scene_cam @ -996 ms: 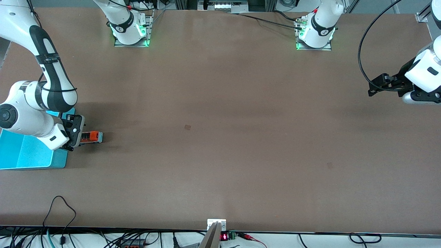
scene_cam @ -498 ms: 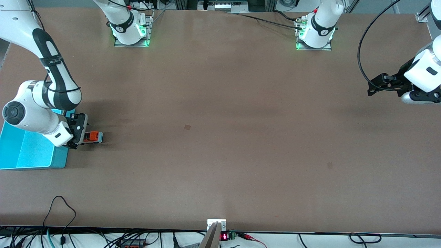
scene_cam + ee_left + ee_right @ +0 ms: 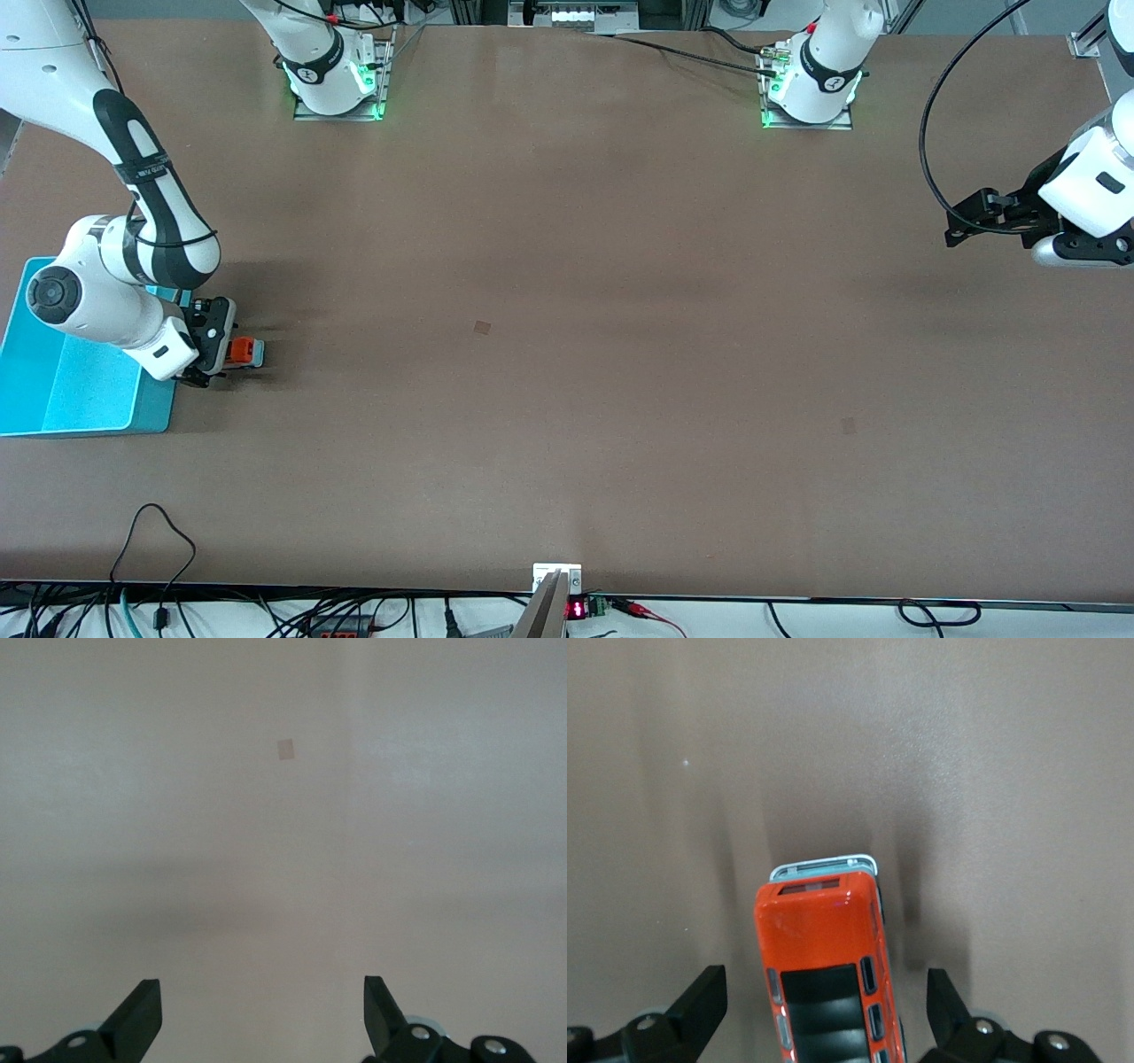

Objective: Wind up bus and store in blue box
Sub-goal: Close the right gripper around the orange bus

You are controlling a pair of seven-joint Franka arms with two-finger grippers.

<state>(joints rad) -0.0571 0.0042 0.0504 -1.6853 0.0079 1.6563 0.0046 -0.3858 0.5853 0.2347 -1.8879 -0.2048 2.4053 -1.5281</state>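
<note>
Front view: right gripper [image 3: 215,347] low over bus [image 3: 244,353], which sits on table [image 3: 567,354] just beside blue box [image 3: 71,399] at right arm's end. Left gripper [image 3: 970,221] waits over table's other end.
Left wrist view: fingers [image 3: 137,1019] spread, released, only bare table below.
Right wrist view: fingers [image 3: 700,997] spread either side of bus [image 3: 828,979], not touching; bus upright on wheels.

The bus [image 3: 244,352] stands on the table [image 3: 567,354] just beside the blue box [image 3: 80,390], at the right arm's end. The right gripper [image 3: 824,1010] hangs over the bus with a fingertip on either side of it, apart from it. The left gripper [image 3: 262,1014] waits over bare table at the left arm's end.
</note>
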